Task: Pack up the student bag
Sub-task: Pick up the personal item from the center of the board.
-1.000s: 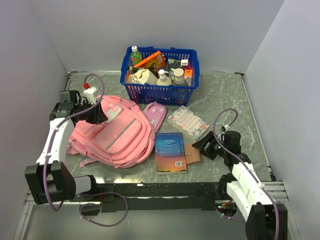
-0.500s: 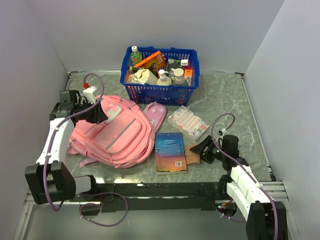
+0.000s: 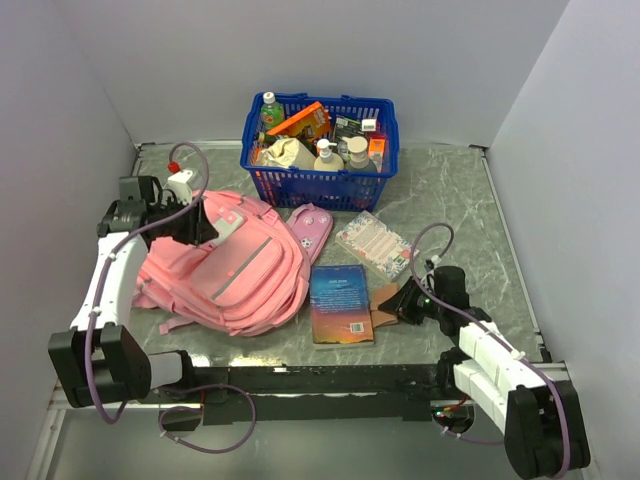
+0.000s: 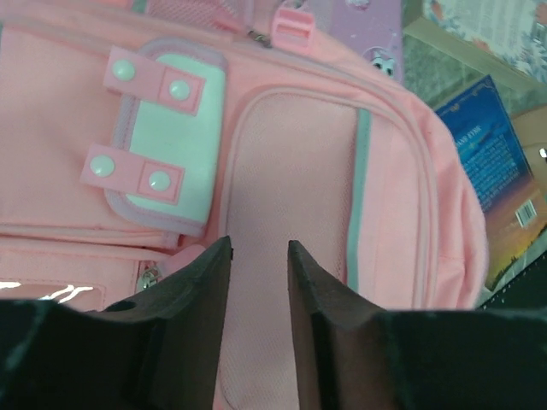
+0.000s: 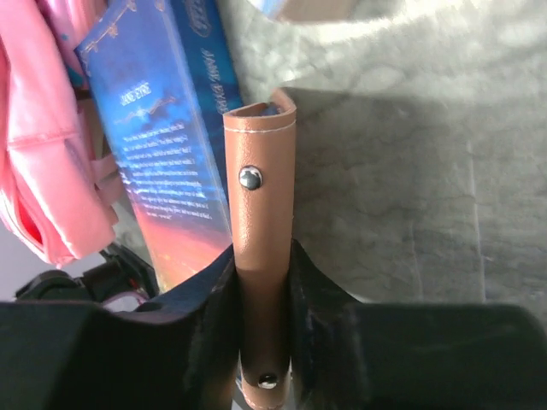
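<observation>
Right end effector (image 5: 261, 256) is clamped on a brown leather case (image 5: 259, 196), 1 finger on each flat side. The case's long axis runs straight out from the wrist, and its far end sits at the edge of the blue book (image 3: 341, 303).

The student bag (image 3: 230, 275) lies flat on the left half of the bench (image 3: 450, 200). From the right end effector it is to the left, with the book between the 2, so the case likely has to cross over the book to get there. The bag's long axis runs diagonally, top end far-left and bottom end near the book.

Left end effector (image 4: 259, 248) is right over the bag's top front panel, so the left arm is the nearer 1. Its jaws stand at a narrow gap with pink fabric showing between them. It pinches no fold. No open mouth on the bag is visible in any view, so it probably needs opening before the case goes in.
</observation>
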Robot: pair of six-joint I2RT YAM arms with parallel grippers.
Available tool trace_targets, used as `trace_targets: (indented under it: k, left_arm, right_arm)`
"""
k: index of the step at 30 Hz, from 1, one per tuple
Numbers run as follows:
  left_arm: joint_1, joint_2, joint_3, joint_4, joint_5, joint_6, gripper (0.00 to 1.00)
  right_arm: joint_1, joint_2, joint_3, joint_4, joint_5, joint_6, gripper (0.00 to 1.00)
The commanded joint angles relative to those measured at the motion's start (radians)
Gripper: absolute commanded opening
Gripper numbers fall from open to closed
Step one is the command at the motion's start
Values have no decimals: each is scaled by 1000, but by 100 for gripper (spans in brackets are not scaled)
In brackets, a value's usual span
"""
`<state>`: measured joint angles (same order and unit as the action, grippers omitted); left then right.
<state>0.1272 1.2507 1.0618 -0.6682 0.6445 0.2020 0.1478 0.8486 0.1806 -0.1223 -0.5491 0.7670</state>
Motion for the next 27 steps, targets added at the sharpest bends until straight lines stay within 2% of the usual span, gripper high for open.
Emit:
trace_targets:
  k: [1,3,4,7,10,13,17,21,24,27]
  left_arm:
    - [-72,-22,147,-115,121,103,43]
    - [-167,-31,162,-166,115,120,46]
    - [-272,-46,156,-166,78,120,46]
    - [-450,-72,65,-116,-4,77,47]
    - [-553,-54,5,-99,-49,54,47]
    - [-604,-53,-46,-41,-124,34,48]
    - [-603,-76,-54,33,-316,2,49]
    - [-604,-92,-79,70,-410,-7,50]
    - [-607,-89,-95,38,-375,14,50]
    - [-653,-86,-124,30,-393,34,56]
  right_arm:
    - [18,-32,100,-34,72,-31,27]
    - [18,-45,126,-72,98,-55,25]
    - [19,-54,158,-114,110,-67,23]
    - [19,-94,216,-181,158,-98,21]
    - [21,-126,262,-207,178,-109,20]
    - [21,-115,284,-201,149,-104,19]
    - [38,-108,296,-177,129,-101,20]
    - [58,-100,310,-166,124,-104,19]
    - [61,-83,313,-148,117,-100,19]
    - [71,-69,318,-134,117,-95,19]
